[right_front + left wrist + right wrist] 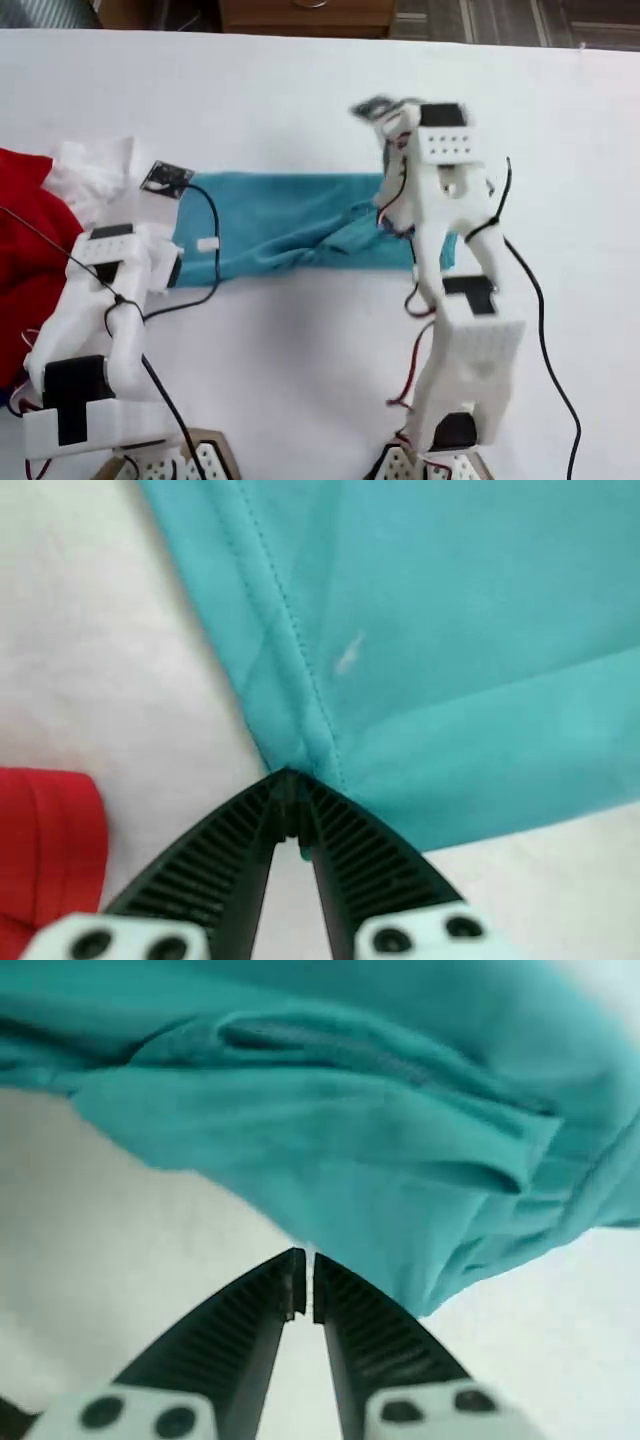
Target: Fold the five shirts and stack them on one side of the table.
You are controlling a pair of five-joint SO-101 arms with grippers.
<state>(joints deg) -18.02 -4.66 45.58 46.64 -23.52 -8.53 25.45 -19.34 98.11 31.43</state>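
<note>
Fold step on teal shirt (280,215), spread across mid-table: left gripper (289,815) is clamped on its left near corner, right gripper (303,1280) jaws together, empty, just over the right near edge; next move probably needs the left kept clamped while the right moves left over the shirt.

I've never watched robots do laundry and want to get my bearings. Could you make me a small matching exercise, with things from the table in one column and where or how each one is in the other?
Things:
1. teal shirt
2. red shirt
3. white cloth
4. left arm

Places or states:
A. heaped at the table's left edge
B. jaws shut on a teal hem
C. spread across the middle of the table
D. bunched at the red heap's far side

Pairs: 1-C, 2-A, 3-D, 4-B.
</note>
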